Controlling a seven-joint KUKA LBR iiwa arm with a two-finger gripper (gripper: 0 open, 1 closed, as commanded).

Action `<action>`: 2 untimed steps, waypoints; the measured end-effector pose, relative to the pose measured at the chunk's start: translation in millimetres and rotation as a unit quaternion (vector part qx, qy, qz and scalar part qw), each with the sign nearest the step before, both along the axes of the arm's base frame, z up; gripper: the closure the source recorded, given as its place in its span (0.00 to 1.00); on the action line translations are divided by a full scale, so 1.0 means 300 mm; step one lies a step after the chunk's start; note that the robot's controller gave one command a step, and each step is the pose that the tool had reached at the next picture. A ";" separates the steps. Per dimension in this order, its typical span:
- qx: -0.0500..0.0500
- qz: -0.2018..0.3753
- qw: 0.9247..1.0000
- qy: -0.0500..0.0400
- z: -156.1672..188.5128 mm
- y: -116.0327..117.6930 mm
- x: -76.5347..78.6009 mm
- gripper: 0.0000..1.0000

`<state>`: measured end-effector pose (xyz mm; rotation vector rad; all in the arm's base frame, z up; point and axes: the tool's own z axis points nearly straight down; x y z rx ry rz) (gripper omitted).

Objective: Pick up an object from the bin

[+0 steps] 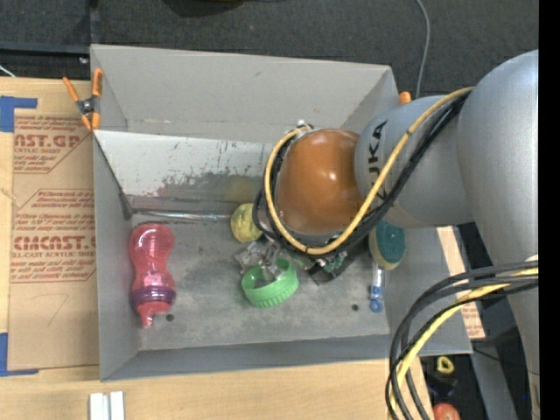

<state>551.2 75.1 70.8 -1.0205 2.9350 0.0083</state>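
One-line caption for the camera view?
Gripper low by a green cap mid-bin, yellow ball beside, pink bottle at left.

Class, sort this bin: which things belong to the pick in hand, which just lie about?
In hand: gripper; green round plastic lid nearest it; grey metal bin.
Lying about: pink plastic bottle, left; small yellow ball; teal brush, right.

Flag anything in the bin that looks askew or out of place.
Nothing looks spilled or broken. The pink bottle lies on its side at the left of the bin; the green cap sits by the gripper.
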 end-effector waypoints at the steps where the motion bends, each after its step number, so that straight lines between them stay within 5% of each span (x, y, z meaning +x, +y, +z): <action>1: 0.000 0.000 1.000 0.000 0.000 0.000 0.000 1.00; 2: 0.002 -0.012 1.000 -0.001 -0.001 -0.061 0.005 1.00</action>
